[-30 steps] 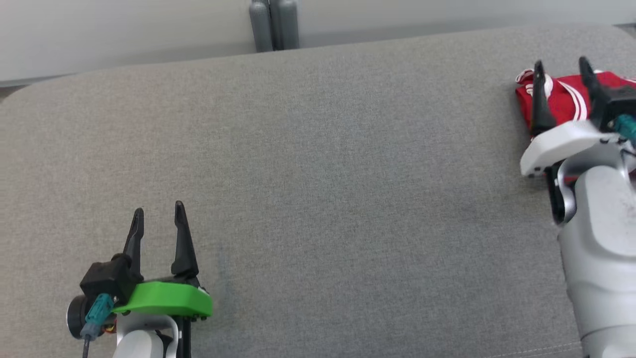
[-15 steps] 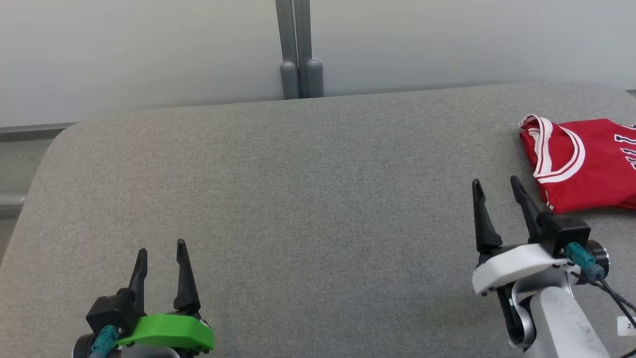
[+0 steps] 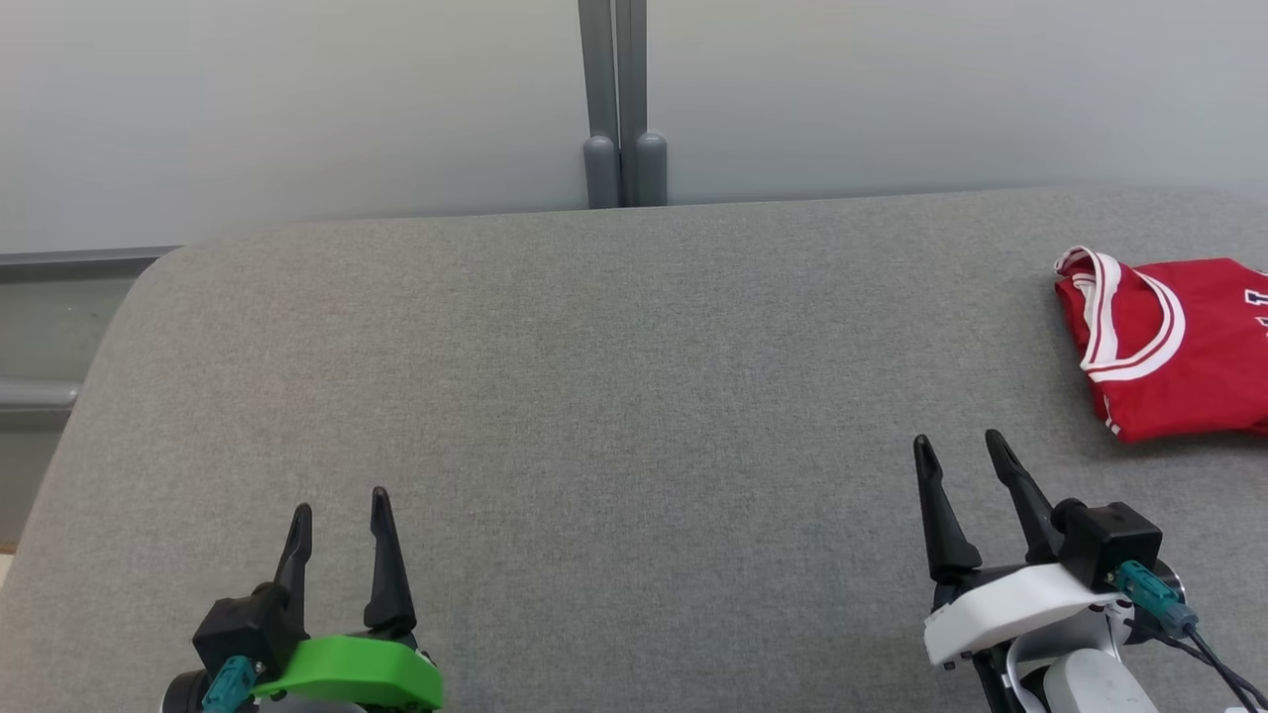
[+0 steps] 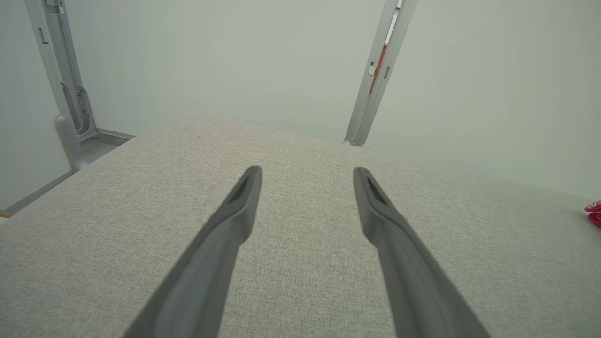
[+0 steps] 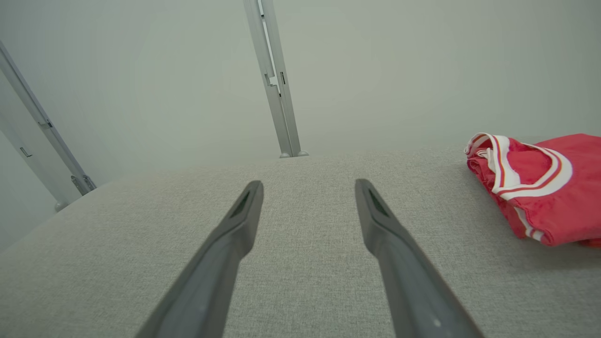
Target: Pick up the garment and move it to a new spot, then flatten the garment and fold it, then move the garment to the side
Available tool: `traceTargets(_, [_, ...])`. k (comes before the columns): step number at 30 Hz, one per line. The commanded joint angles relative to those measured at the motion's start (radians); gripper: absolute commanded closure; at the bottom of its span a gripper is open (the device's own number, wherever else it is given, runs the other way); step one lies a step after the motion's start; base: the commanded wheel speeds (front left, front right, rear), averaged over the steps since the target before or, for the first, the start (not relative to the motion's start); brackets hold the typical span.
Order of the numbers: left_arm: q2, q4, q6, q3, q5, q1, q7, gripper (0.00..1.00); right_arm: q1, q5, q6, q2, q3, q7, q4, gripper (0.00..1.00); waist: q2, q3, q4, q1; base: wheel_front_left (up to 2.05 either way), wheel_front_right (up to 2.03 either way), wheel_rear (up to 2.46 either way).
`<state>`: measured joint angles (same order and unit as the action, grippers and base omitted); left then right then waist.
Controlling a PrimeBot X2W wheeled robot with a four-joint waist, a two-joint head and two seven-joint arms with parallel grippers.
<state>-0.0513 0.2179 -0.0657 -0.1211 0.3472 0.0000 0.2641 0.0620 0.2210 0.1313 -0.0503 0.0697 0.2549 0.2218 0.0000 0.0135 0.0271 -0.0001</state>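
The garment (image 3: 1179,347) is a red jersey with white and red trim, folded flat at the far right of the grey fabric surface (image 3: 614,396); it runs past the frame's right edge. It also lies at the right of the right wrist view as the garment (image 5: 540,188), and a sliver of the garment (image 4: 594,212) shows in the left wrist view. My right gripper (image 3: 961,448) stands open at the lower right, below and left of the jersey, apart from it. At the lower left my left gripper (image 3: 340,505) is open and empty.
A pale wall with a grey metal post (image 3: 622,109) rises behind the surface. The surface's rounded left corner (image 3: 149,287) drops to a grey floor strip. Wide bare fabric lies between the two grippers.
My right gripper has drawn back from over the jersey to the lower right, leaving it on the surface. The head camera has tilted up, showing more wall.
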Motion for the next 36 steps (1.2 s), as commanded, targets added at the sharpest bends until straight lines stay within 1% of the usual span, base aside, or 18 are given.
traceTargets(1, [-0.001,0.002,0.000,-0.002,-0.015,0.007,0.000,0.00,-0.014,0.004,-0.001,-0.001,-0.002,0.004,-0.001,0.00,0.0000,0.001,-0.001,0.0001,0.00,0.00,0.00])
traceTargets(11, [-0.001,0.020,0.012,-0.019,-0.024,0.014,0.000,0.00,-0.019,0.006,-0.001,-0.001,-0.007,0.009,0.004,0.00,0.0000,0.012,-0.001,0.0001,0.00,0.00,0.00])
traceTargets(12, [0.001,0.019,0.006,-0.019,-0.022,0.003,0.000,1.00,-0.009,0.005,0.000,0.000,-0.006,0.004,0.002,1.00,0.0000,0.011,-0.001,0.0001,0.00,0.00,0.00])
traceTargets(16, [0.002,0.053,0.006,-0.020,-0.018,0.017,-0.002,1.00,-0.028,0.010,0.000,0.003,-0.004,0.001,0.032,1.00,0.0000,0.012,-0.001,0.0001,0.00,0.00,0.00])
traceTargets(25, [0.002,0.050,0.029,0.013,0.140,-0.001,-0.049,1.00,-0.018,0.184,0.000,-0.001,-0.022,-0.041,0.029,1.00,0.0000,0.010,-0.003,0.0001,0.00,0.00,0.00])
traceTargets(36, [0.002,0.045,0.055,0.046,0.308,-0.019,-0.098,1.00,-0.007,0.368,0.000,-0.004,-0.042,-0.087,0.028,1.00,0.0000,0.008,-0.005,0.0001,0.00,0.00,0.00])
